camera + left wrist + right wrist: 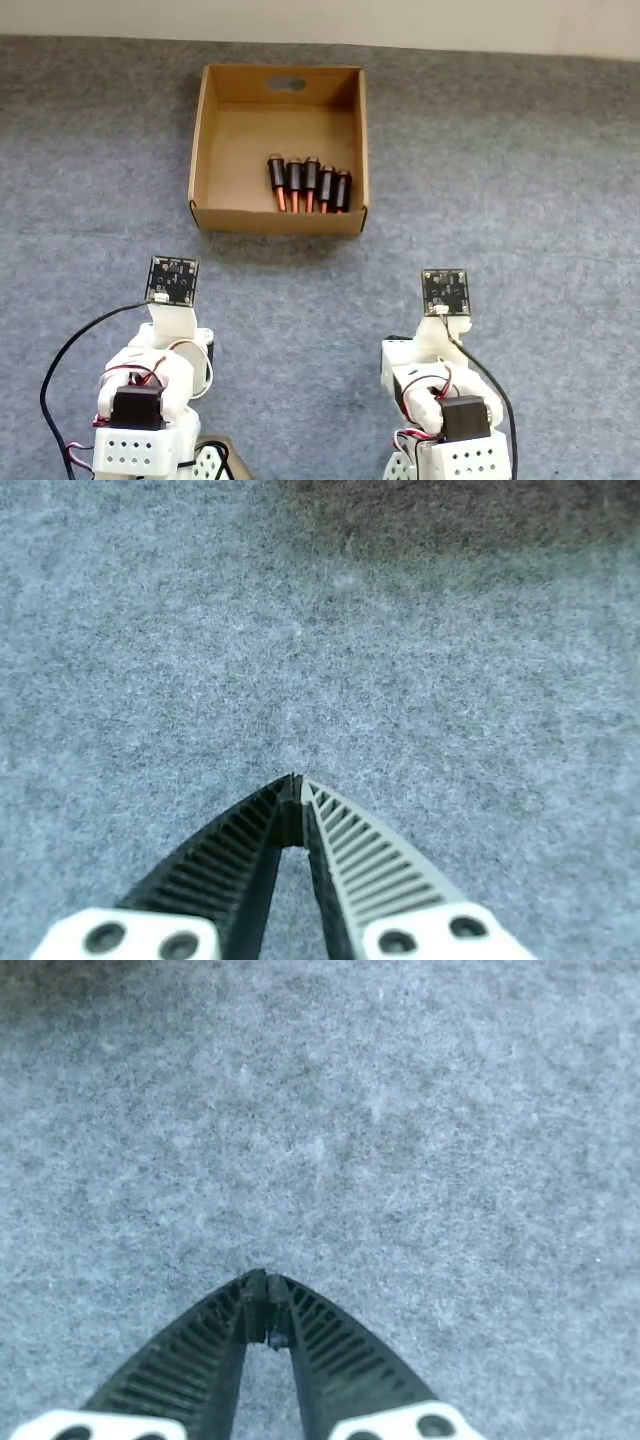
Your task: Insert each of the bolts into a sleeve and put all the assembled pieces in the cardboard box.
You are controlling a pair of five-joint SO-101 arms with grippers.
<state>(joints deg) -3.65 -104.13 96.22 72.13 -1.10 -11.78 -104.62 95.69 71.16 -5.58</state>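
Observation:
The cardboard box [210, 130] stands at the far middle of the grey felt table. Inside it, near its front wall, lie several assembled pieces [309, 184] side by side, each a black sleeve with an orange bolt shaft sticking out. Both arms are folded back at the near edge, well short of the box. My left gripper [298, 782] is shut over bare felt with nothing in it. My right gripper [262, 1280] is shut the same way, its tips touching above the felt.
Grey felt covers the whole table [500, 180], with open room on either side of the box and between the box and the arms. The two arm bases [140, 420] [445, 425] sit at the near edge.

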